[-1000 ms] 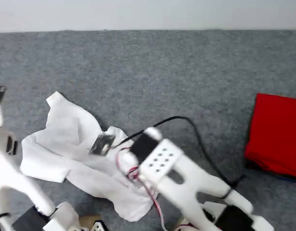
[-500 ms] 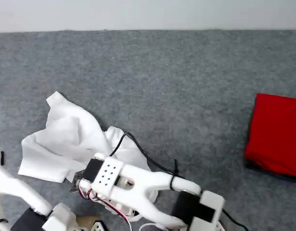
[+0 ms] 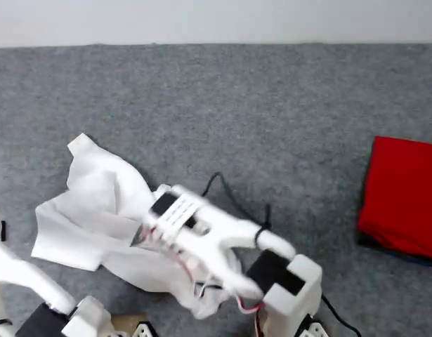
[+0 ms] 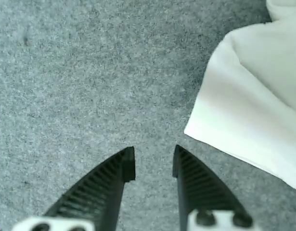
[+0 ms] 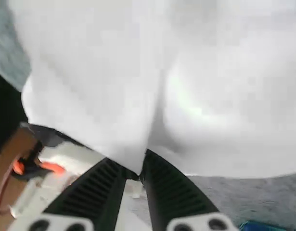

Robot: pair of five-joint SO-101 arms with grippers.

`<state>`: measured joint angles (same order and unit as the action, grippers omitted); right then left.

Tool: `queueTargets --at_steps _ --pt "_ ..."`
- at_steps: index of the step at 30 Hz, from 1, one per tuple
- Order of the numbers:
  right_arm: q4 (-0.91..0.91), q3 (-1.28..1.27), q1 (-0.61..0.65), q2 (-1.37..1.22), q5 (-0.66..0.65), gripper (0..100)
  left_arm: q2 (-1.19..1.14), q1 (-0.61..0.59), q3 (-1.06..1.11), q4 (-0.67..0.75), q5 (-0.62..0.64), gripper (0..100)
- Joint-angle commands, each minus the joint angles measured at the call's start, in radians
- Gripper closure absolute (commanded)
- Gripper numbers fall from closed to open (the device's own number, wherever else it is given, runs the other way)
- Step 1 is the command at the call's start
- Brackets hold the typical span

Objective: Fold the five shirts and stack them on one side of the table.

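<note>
A crumpled white shirt (image 3: 96,203) lies on the left half of the grey table (image 3: 272,112). My right arm stretches over its near part, and the right gripper (image 3: 142,235) sits low on the cloth. In the right wrist view the right gripper (image 5: 138,168) is shut on a fold of the white shirt (image 5: 186,72), with the cloth running down between its fingertips. My left gripper (image 4: 154,163) stands open just above bare grey table, with the edge of the white shirt (image 4: 253,106) a short way off to one side. A folded red shirt (image 3: 405,196) rests at the table's right edge.
The left arm's white base and links (image 3: 19,274) stand at the near left corner. The right arm's base (image 3: 286,288) and its cables stand at the near edge, right of the shirt. A dark layer (image 3: 405,256) shows under the red shirt.
The right arm swung left and down to the shirt's near edge, then moved onto its middle, and the cloth there has bunched. The left arm drew back a little at the left edge.
</note>
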<state>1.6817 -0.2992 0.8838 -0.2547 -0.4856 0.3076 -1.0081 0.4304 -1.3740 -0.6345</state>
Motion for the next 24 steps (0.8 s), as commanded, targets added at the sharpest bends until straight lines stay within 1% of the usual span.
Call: queueTargets --at_steps 1,4,6,8,10,13,16,18,21,22,24 --pt "0.024 0.046 -0.185 0.127 -0.181 98.8 0.046 -0.002 -0.013 0.012 0.009 86" --pt "0.024 0.104 -0.338 0.209 -0.336 98.8 0.046 -0.002 -0.013 0.012 0.009 86" --pt "0.025 0.187 -0.424 0.251 -0.417 98.8 0.046 -0.002 -0.013 0.012 0.009 86" --pt "0.025 0.287 -0.49 0.274 -0.491 98.8 0.046 -0.002 -0.012 0.012 0.009 86" --pt "0.045 0.396 -0.529 0.271 -0.529 98.8 0.046 0.0 -0.01 0.012 0.009 86" --pt "0.114 0.512 -0.533 0.236 -0.539 98.8 0.046 0.0 -0.007 0.011 0.011 86" --pt "0.116 0.516 -0.532 0.216 -0.537 97.7 0.046 0.012 -0.008 -0.011 0.011 86" --pt "0.117 0.514 -0.535 0.217 -0.537 92.0 0.046 0.031 -0.007 -0.032 0.011 86" --pt "0.117 0.514 -0.547 0.245 -0.503 78.8 0.046 0.052 -0.012 -0.051 0.011 86" --pt "0.117 0.514 -0.549 0.263 -0.483 76.3 0.046 0.057 -0.012 -0.051 0.011 86" --pt "0.117 0.514 -0.55 0.295 -0.473 75.3 0.046 0.057 -0.013 -0.048 0.011 86"
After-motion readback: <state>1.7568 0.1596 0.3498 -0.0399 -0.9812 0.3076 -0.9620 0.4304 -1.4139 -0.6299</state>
